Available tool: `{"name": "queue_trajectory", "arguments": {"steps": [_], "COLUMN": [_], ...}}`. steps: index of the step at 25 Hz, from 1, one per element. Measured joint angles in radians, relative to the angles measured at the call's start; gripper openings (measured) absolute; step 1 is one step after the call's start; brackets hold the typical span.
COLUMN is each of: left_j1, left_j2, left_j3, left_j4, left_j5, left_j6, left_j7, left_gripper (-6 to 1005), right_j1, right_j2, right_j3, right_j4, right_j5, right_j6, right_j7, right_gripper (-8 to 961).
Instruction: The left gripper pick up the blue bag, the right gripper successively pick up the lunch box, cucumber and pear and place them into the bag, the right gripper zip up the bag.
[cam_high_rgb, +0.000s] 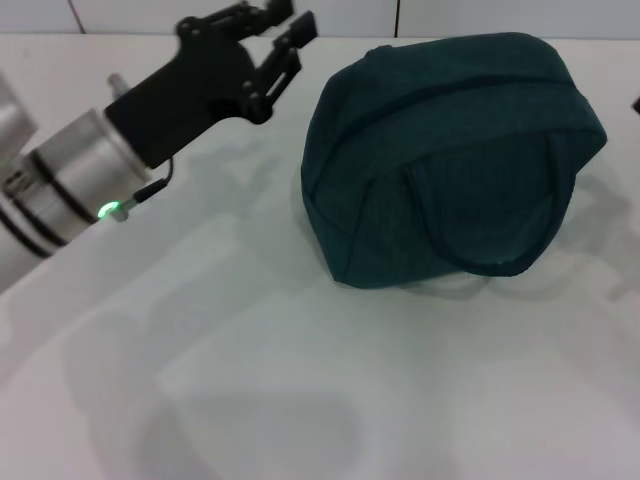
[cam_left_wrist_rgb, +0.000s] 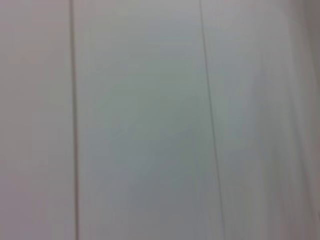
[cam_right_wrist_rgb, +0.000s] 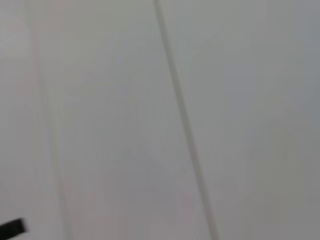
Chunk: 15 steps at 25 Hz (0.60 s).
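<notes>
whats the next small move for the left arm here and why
Probably move in and grip the bag's left side. The bag sits on the table looking zipped, no lunch box, cucumber or pear outside it. The left gripper hangs open and empty to the bag's left, apart from it. The right gripper is out of sight.

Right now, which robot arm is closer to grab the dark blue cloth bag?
The left. Its black end effector hangs just beside the dark blue fabric bag with handles on the white table. The right arm is not in the head view.
</notes>
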<state>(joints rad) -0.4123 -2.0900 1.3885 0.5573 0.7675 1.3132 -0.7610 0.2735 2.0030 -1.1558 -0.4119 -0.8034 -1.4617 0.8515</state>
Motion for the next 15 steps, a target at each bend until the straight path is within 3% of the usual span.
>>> {"name": "queue_trajectory", "arguments": {"steps": [7,9,15], "left_j1": [0.020,0.020,0.013], "left_j2": [0.001,-0.001,-0.011], "left_j3": [-0.001,0.002,0.007], "left_j4": [-0.091,-0.133,-0.235], "left_j5": [-0.038,-0.038,-0.047], "left_j6": [0.132,0.167,0.274], "left_j7": [0.087,0.146,0.262], "left_gripper": [373,417,575], "right_j1": [0.026,0.037,0.064], "right_j2": [0.002,0.004,0.008], "right_j3": [-0.019,-0.030,-0.084], "right_j4": [-0.052,-0.052,-0.044], "right_j5": [-0.119,-0.144,-0.155], "right_j6": [-0.117,-0.155,-0.195], "right_j7": [0.038,0.035,0.023], "right_gripper": [561,663,695]}}
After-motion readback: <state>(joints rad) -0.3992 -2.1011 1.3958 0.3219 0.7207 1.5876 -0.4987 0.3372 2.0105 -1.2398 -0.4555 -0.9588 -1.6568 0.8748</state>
